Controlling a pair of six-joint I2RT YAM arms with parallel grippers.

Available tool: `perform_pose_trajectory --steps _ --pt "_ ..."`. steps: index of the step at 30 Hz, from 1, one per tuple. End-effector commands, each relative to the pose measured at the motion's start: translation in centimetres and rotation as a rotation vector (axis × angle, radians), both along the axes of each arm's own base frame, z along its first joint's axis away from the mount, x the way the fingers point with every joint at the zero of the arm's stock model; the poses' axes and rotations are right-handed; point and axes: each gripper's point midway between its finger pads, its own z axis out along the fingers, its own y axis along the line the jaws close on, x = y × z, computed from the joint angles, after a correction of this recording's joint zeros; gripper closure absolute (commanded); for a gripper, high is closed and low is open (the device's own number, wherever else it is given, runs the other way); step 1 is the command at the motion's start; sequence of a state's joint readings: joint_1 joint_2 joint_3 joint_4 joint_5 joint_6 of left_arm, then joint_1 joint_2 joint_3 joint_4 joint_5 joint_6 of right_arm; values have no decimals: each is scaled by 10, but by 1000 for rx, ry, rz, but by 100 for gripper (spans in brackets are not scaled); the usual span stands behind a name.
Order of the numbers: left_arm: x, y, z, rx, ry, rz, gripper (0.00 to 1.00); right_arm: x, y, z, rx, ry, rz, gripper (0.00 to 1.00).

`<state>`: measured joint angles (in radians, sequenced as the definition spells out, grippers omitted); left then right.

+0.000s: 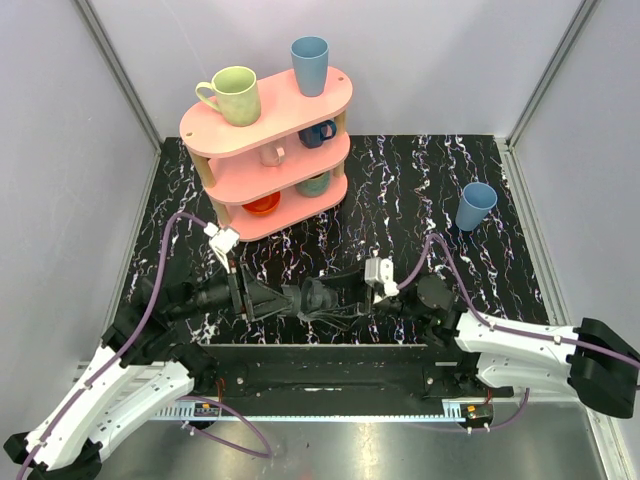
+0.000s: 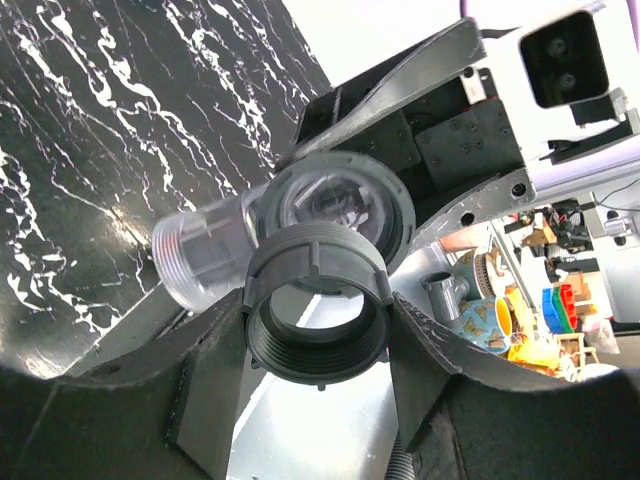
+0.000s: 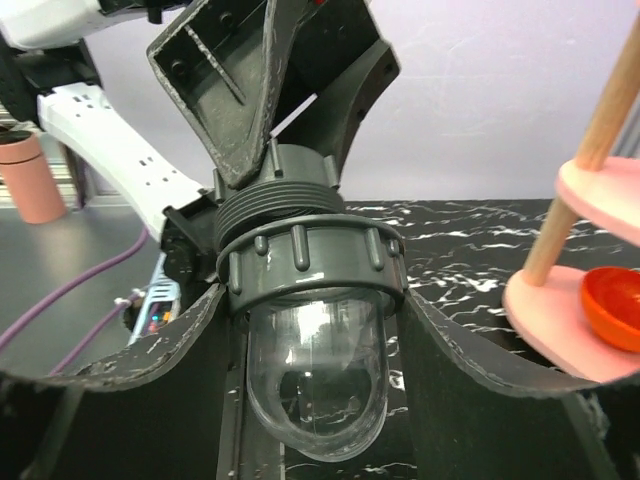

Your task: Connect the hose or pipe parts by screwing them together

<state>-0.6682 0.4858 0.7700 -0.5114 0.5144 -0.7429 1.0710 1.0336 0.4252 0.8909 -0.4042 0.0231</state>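
At six o'clock over grey-walled black white-veined tabletop (image 1: 420, 190), left gripper (image 2: 318, 322) grips dark round collar (image 2: 310, 252), right gripper (image 3: 315, 330) grey-translucent flared fitting (image 3: 315, 395).

Glossy clear plastic fitting (image 3: 315, 390) — matt collar (image 2: 315, 255)

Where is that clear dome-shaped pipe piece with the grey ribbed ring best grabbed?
By the grey ribbed ring, pinched across its sides from the dome end, as the right pincer seems to: the ribs should resist slipping, while the clear dome is smooth and rounded.

Blk-wht marbled table (image 1: 480, 290), pink shelf (image 1: 290, 110), dk grey collar (image 2: 312, 258), clear fitting (image 3: 315, 380)
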Motion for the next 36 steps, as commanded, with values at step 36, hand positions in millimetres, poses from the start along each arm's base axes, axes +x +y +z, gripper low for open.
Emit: perform_pose_trajectory --steps 36 --pt "3 -10 50 -95 71 2 100 11 -9 49 117 -560 -240 74"
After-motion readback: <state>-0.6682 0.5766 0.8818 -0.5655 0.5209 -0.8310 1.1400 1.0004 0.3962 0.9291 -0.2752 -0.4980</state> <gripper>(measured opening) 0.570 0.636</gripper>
